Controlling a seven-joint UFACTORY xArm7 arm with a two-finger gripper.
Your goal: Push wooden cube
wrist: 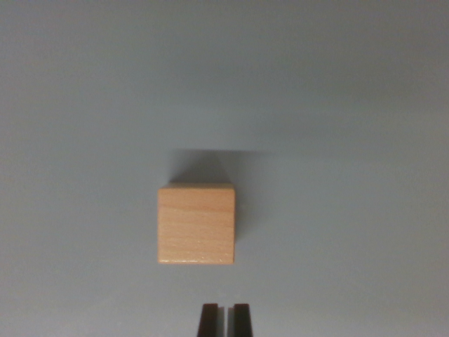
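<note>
A light wooden cube (196, 224) sits on a plain pale grey surface (337, 140), just left of the wrist view's centre, with its shadow falling behind it. My gripper (225, 319) pokes in at the bottom edge, its two dark fingertips (209, 320) nearly together with only a thin slit between them. The tips are a short way below the cube and slightly toward the wrist view's right of its middle, with a gap of bare surface between them and the cube. Nothing is held.
Only the even grey surface surrounds the cube on every side; no other object or edge shows in the wrist view.
</note>
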